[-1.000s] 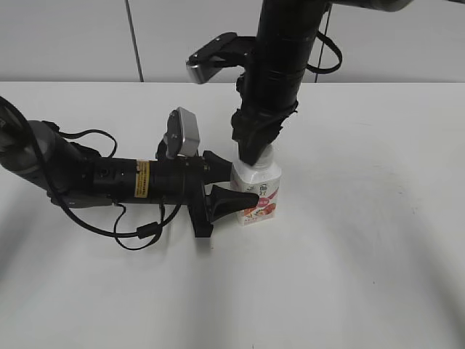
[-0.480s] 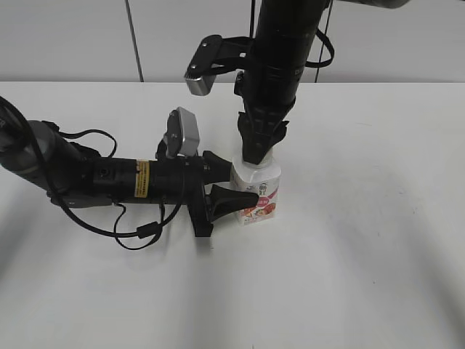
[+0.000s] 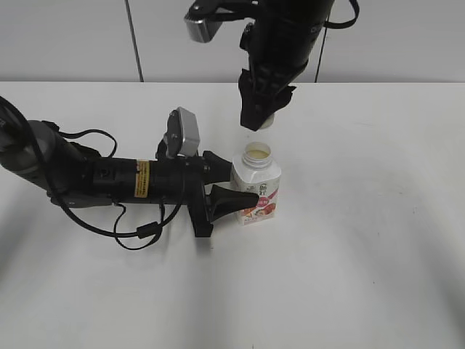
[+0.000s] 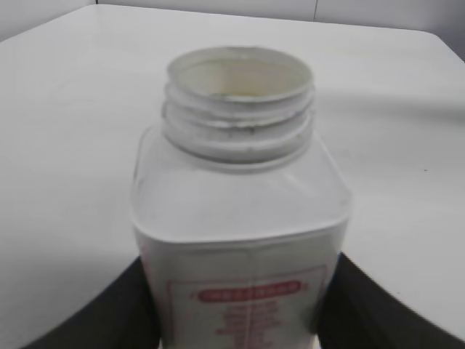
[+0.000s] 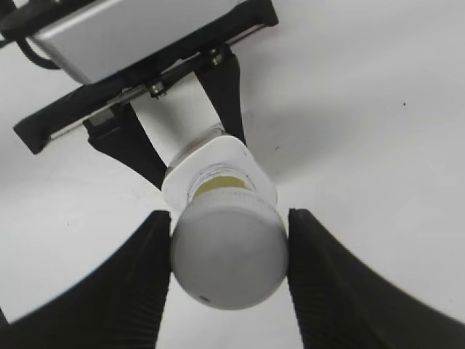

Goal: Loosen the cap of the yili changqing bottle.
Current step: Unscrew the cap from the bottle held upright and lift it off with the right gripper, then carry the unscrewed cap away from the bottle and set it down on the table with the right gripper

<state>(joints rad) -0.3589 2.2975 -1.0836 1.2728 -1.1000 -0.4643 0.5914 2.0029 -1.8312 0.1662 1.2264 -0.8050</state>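
The yili changqing bottle (image 3: 256, 190) stands upright on the white table, its threaded neck open. It fills the left wrist view (image 4: 240, 240) and shows from above in the right wrist view (image 5: 211, 163). My left gripper (image 3: 231, 189) is shut on the bottle's body from the left; its black fingers (image 4: 240, 305) flank the label. My right gripper (image 3: 259, 121) hangs above the bottle and is shut on the cap (image 5: 227, 251), which is off the neck and held in the air. In the exterior view the cap (image 3: 264, 122) mostly hides between the fingers.
The white table (image 3: 363, 240) reaches to a grey wall at the back. The left arm with its cables (image 3: 102, 182) lies low across the table's left side. The right arm (image 3: 287, 36) comes down from the top middle.
My right gripper has risen straight up from the bottle's neck with the cap in it, leaving the neck open. The left gripper and the bottle have not moved.
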